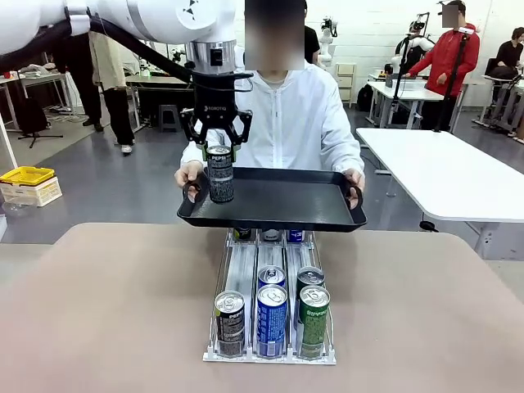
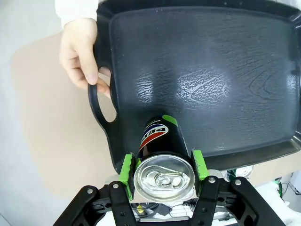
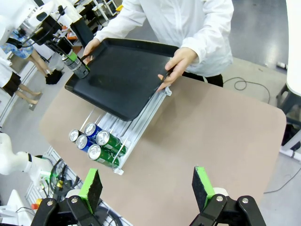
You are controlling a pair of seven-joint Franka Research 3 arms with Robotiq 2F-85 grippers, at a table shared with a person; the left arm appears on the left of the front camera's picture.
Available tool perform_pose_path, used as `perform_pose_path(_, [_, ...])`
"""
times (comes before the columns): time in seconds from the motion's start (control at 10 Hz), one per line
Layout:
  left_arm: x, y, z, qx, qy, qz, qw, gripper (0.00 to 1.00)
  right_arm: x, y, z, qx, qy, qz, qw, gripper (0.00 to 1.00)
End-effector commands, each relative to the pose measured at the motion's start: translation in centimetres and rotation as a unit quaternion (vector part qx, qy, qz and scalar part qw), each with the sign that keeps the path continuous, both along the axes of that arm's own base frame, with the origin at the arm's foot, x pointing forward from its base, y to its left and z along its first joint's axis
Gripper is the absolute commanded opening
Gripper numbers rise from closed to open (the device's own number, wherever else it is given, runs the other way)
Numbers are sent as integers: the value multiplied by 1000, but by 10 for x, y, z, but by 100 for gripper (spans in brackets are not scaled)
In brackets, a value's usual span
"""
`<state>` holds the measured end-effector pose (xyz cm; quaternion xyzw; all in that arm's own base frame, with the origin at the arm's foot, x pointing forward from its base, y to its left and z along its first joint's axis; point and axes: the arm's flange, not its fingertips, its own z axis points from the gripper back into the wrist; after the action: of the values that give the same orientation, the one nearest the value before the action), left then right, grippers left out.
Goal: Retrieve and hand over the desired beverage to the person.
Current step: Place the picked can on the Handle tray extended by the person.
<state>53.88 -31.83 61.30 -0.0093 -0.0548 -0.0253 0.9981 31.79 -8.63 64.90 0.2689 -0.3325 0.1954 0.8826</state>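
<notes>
Your left gripper point(image 1: 219, 151) point(image 2: 163, 167) is clenched on the top of a tall black aluminium Pepsi can point(image 1: 220, 173) point(image 2: 160, 136) point(image 3: 77, 66), 1 green pad on either side of the rim, the can upright. The can's base is at the end on your left of a black rectangular plastic tray point(image 1: 286, 201) point(image 2: 202, 84) point(image 3: 122, 75), just beside the handle cut-out; whether it is touching the tray cannot be told.

The person in the white hooded jacket point(image 1: 295, 115) point(image 3: 188, 19) holds the tray level by its 2 end handles, 1 hand point(image 1: 187, 176) point(image 2: 80, 52) close to the can and the other hand point(image 1: 354, 176) point(image 3: 176, 61) at the opposite end. The tray hangs above the far end of a clear plastic 3-lane can rack point(image 1: 270, 358) point(image 3: 141, 122), which lies on the beige counter point(image 1: 98, 311) point(image 3: 211, 132). At the rack's near end stand 5 cans: a black one point(image 1: 230, 323), 2 blue point(image 1: 271, 319) and 2 green point(image 1: 313, 321).

Your right gripper point(image 3: 148, 186) is released, jaws wide apart with nothing between them, above bare counter well apart from the rack.
</notes>
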Motion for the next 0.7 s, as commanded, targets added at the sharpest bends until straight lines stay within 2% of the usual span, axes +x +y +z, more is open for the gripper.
perform_pose_path(0.0, [7, -4, 3, -2, 26, -15, 1000, 58, 2, 0, 0, 14, -5, 11, 1000, 100])
perform_pose_path(0.3, [12, -6, -8, 4, 42, -21, 999, 58, 2, 0, 0, 14, -5, 11, 1000, 100])
perform_pose_path(0.4, [13, -7, -10, 6, 47, -26, 999, 66, 2, 0, 0, 14, -5, 11, 1000, 100])
perform_pose_path(0.5, [12, -6, -11, 5, 45, -31, 999, 100, 2, 0, 0, 14, -5, 11, 1000, 100])
perform_pose_path(0.6, [12, -6, -11, 3, 43, -32, 999, 100, 2, 0, 0, 14, -5, 11, 1000, 100])
